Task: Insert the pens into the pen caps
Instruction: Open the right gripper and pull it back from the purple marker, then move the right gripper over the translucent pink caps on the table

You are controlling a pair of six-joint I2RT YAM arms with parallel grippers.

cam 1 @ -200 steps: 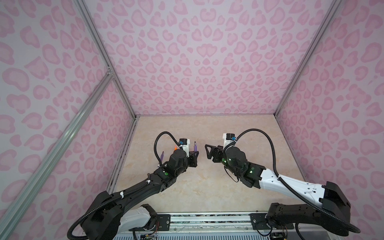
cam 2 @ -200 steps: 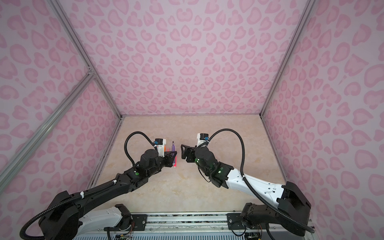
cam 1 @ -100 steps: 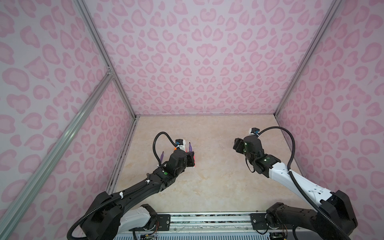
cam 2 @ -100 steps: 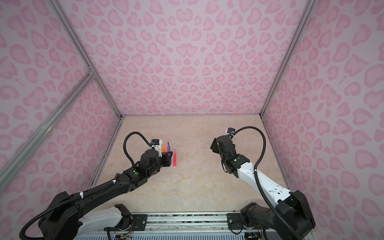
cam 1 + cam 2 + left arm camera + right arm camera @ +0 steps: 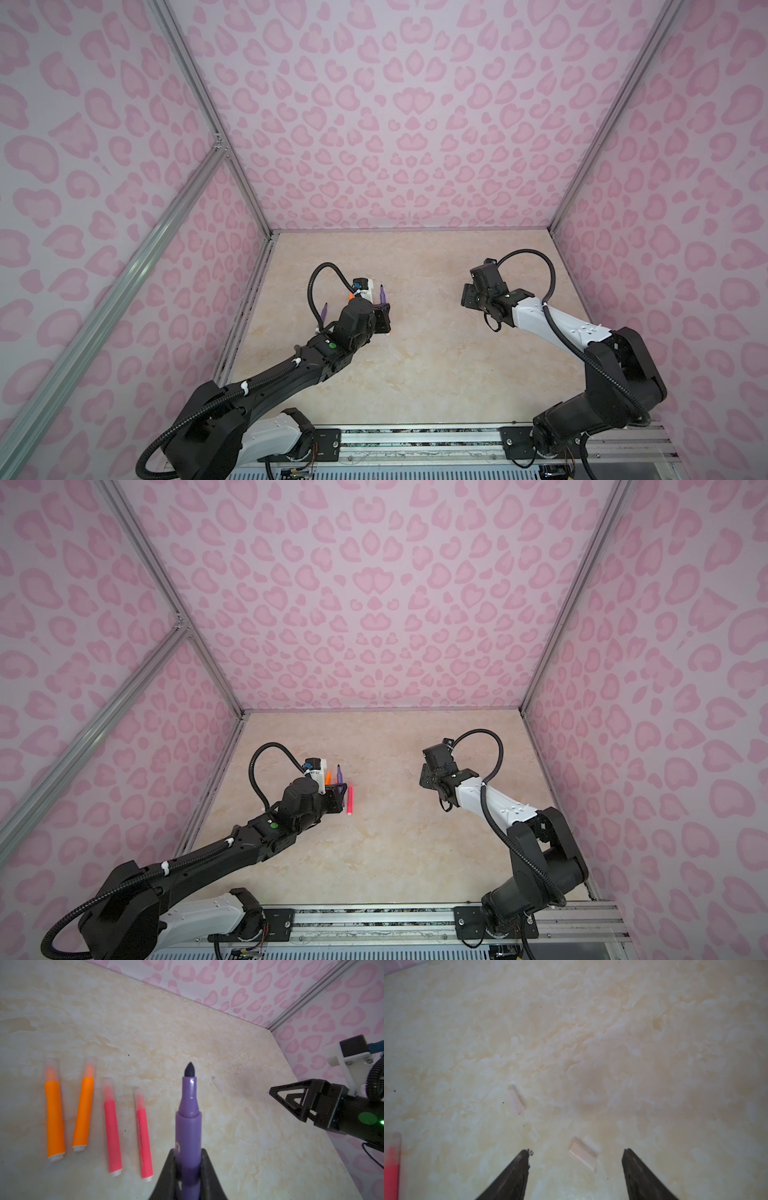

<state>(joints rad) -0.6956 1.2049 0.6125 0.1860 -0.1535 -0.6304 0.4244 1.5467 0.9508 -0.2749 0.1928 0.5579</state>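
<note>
My left gripper (image 5: 188, 1153) is shut on a purple pen (image 5: 188, 1122), whose dark tip (image 5: 189, 1069) is bare. In both top views this pen (image 5: 381, 293) (image 5: 339, 773) sticks out past the left gripper (image 5: 382, 318). Beside it on the table lie two orange pens (image 5: 54, 1118) (image 5: 83, 1111) and two pink-red pens (image 5: 112, 1132) (image 5: 143, 1134), each with a clear cap over its tip. Two loose pen caps (image 5: 583, 1155) (image 5: 517, 1099) lie on the table. My right gripper (image 5: 576, 1152) hangs open above the nearer cap, touching nothing.
A second purple pen (image 5: 324, 313) lies left of the left arm. The marble-look tabletop (image 5: 395, 845) is walled in by pink-patterned panels (image 5: 415, 124) on three sides. A metal rail (image 5: 415, 440) runs along the front edge.
The right gripper has swung away from the left gripper toward the right and now points down at the table, its jaws slightly narrower. The left gripper, still holding the purple pen, has drawn back a little.
</note>
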